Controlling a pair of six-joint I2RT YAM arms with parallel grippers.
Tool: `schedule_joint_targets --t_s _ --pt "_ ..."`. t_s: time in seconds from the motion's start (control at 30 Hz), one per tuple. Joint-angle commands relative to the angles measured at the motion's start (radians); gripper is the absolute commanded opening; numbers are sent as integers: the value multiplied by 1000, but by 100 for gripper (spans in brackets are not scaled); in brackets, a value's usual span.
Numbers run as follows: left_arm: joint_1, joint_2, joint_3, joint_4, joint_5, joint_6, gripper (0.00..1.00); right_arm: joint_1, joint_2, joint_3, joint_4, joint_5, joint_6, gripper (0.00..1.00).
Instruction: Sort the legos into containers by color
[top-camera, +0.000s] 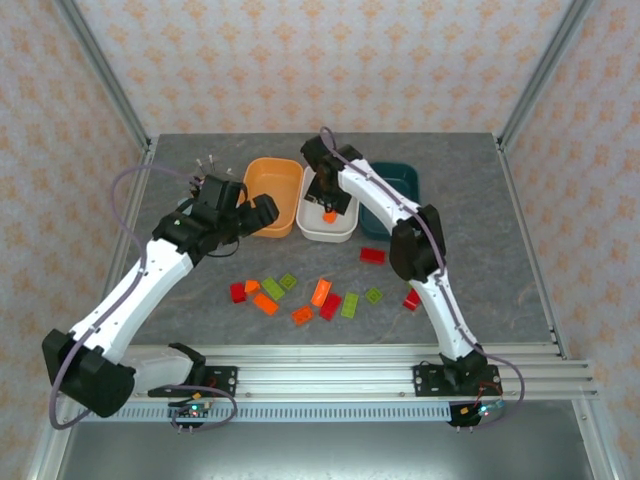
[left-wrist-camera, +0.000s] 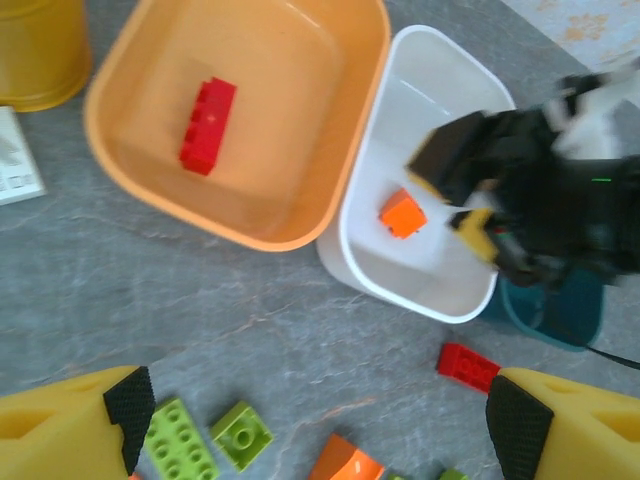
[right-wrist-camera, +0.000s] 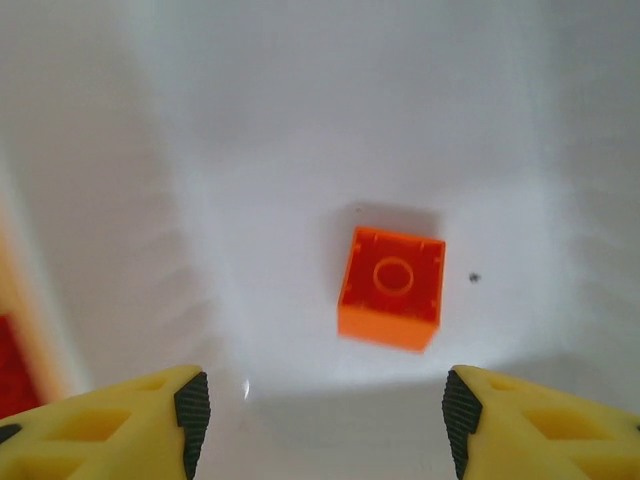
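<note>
Top external view takes in the whole grey bench (top-camera: 500, 270). On it the left arm (top-camera: 150, 280) stretches diagonally toward the orange tub (top-camera: 270, 165). The right arm (top-camera: 430, 270) bends at its elbow and leans left over the white tub (top-camera: 325, 236), with the dark teal tub (top-camera: 400, 180) partly behind it. Loose legos (top-camera: 322, 292) in red, orange and lime lie scattered between the arms, on the near side of the tubs.

Left wrist view adds a red brick (left-wrist-camera: 207, 125) lying in the orange tub, and the left pincer (left-wrist-camera: 322, 418) spread wide with nothing in it.

Right wrist view shows the right pincer (right-wrist-camera: 325, 408) parted wide over the white tub's floor. An orange brick (right-wrist-camera: 392, 288) lies free there, hollow underside up, touching neither finger.
</note>
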Motion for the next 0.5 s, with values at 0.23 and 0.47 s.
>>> schedule_joint_targets --t_s 0.23,0.47 --pt "74 -84 -235 -270 -34 -57 84 148 -826 -1041 928 -156 -427 70" --pt "73 -61 -372 -216 54 37 77 199 -1004 -1320 938 -161 -494 70"
